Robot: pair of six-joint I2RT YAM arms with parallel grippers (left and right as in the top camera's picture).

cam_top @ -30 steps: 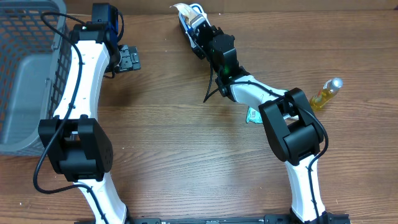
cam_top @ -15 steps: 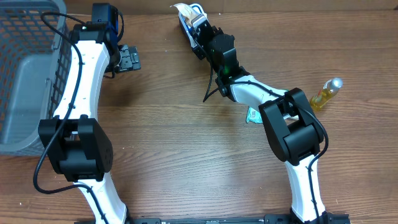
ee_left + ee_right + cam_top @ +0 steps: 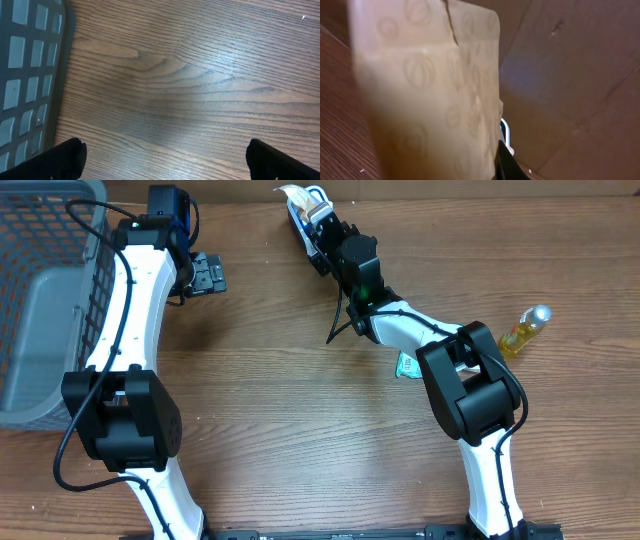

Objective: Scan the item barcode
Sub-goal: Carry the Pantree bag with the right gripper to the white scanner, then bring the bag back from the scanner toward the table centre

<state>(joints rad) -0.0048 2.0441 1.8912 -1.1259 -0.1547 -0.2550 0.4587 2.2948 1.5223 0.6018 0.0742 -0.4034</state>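
My right gripper (image 3: 311,224) reaches to the far edge of the table and is shut on the item, a thin packet (image 3: 300,200) that looks beige from above. In the right wrist view the packet (image 3: 430,95) fills the left half as a blurred beige sheet printed with faint circles, and one black finger (image 3: 509,162) shows beside its lower edge. No barcode is readable in any view. My left gripper (image 3: 207,273) hovers over bare wood at the upper left, open with nothing between its fingers (image 3: 65,157).
A grey mesh basket (image 3: 40,300) stands at the left edge, its wall (image 3: 30,65) close beside my left gripper. A yellow bottle (image 3: 525,330) lies at the right. A small teal packet (image 3: 408,365) lies under my right arm. A brown cardboard wall (image 3: 570,75) rises behind the packet.
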